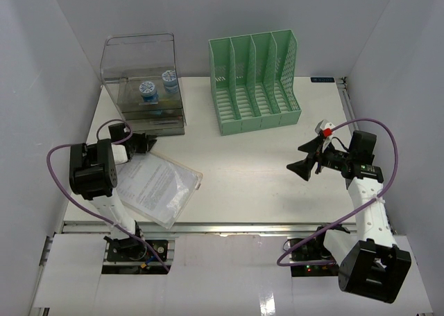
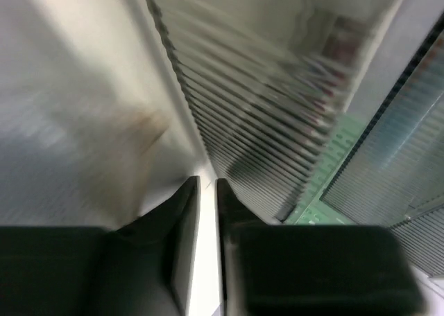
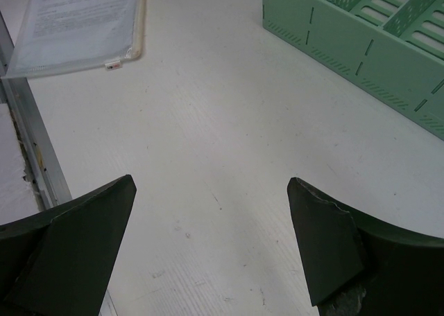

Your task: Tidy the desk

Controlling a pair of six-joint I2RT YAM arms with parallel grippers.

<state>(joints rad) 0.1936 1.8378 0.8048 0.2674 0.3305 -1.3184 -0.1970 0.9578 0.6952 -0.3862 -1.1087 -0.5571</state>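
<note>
The desk (image 1: 263,170) is a white tabletop with a metal rail (image 1: 229,227) along its near edge. It fills the right wrist view (image 3: 208,122). My left gripper (image 1: 146,144) is at the left, just in front of the clear drawer box (image 1: 146,80). In the blurred left wrist view its jaws (image 2: 207,184) stand almost together with a thin bright slit between them. I cannot make out anything in the slit. My right gripper (image 1: 304,158) hovers over bare desk at the right. It is wide open and empty (image 3: 211,183).
A document in a clear sleeve (image 1: 156,184) lies at the front left, beside the left arm; it also shows in the right wrist view (image 3: 76,18). A green slotted file rack (image 1: 253,80) stands at the back. Two blue-and-white jars (image 1: 147,89) are in the drawer box.
</note>
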